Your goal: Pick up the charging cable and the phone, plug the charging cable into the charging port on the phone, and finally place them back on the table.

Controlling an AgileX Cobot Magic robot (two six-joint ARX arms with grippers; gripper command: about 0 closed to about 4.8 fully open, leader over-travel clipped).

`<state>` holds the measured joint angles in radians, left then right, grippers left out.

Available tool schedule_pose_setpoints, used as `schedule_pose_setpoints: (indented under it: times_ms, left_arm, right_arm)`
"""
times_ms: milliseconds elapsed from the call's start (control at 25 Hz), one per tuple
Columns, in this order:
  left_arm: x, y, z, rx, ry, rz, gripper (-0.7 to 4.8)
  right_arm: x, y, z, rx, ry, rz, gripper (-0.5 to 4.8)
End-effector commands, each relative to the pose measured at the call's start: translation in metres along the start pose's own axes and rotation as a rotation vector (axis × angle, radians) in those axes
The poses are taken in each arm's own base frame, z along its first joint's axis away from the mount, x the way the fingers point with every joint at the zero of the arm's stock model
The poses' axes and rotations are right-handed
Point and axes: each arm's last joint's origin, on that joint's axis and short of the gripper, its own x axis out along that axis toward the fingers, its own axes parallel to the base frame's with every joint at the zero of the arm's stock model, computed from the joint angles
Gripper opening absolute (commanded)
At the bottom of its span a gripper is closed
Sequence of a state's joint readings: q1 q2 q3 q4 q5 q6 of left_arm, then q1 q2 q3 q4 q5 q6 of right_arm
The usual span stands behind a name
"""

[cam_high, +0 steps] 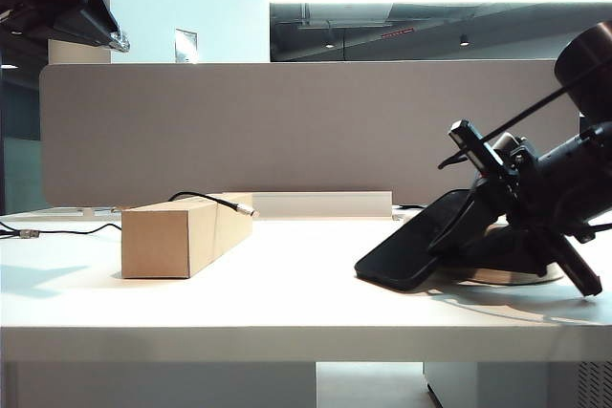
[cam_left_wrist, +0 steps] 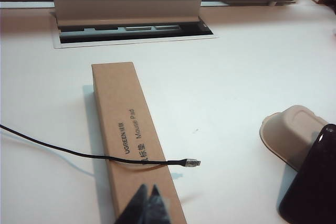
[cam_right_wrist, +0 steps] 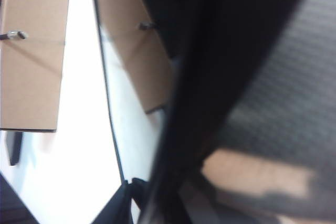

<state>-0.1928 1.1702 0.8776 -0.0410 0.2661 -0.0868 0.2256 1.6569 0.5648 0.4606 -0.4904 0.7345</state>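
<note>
Black fingers of the right claw [cam_high: 478, 200] sit around the tilted phone [cam_high: 413, 246]; whether they grip it, I cannot tell. The phone leans on a beige tray [cam_left_wrist: 294, 132]. The left claw [cam_left_wrist: 147, 205], closed and empty, hangs above the cardboard box [cam_left_wrist: 126, 129], near the cable [cam_left_wrist: 79, 153] lying across it on the white surface [cam_left_wrist: 231, 87].

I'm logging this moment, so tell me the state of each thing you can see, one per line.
Phone: tilted, far end propped on the tray, right gripper closing around it.
Cable: draped over the box, connector past its edge, unplugged.
Box: lying flat on the table.
Tray: on the table, under the phone.
Left gripper: shut, empty, above the box.
</note>
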Motion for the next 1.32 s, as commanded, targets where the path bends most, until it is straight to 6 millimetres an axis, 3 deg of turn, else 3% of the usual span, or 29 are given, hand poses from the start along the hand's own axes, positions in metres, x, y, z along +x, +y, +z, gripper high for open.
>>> schedule_pose_setpoints:
  times_ms: [40,599,719,839,999,1319]
  left_arm:
    - [-0.001,-0.001,0.004,0.007,-0.021,-0.007,-0.06]
    - [-0.001,-0.001,0.004,0.007,-0.021,-0.008,-0.06]
    - [-0.001,-0.001,0.004,0.007,-0.021,-0.007,-0.06]
    - [-0.001,-0.001,0.004,0.007,-0.021,-0.007,-0.06]
    - [-0.001,-0.001,0.004,0.008,-0.021,-0.007,-0.06]
    - [-0.001,-0.001,0.004,0.011,-0.02,-0.014,-0.06]
  right_arm:
    - [0.001,-0.001,0.001,-0.007,-0.028,-0.012,0.84]
    - [0.0,0.004,0.008,-0.006,-0.115,0.007,1.24]
    - [0.0,0.004,0.008,-0.006,-0.117,0.006,0.84]
    - [0.0,0.004,0.009,-0.009,-0.132,0.0,0.83]
    - [0.0,0.004,0.01,-0.013,-0.137,0.006,-0.04]
    - [-0.001,0.01,0.013,-0.041,-0.138,0.084,-0.04]
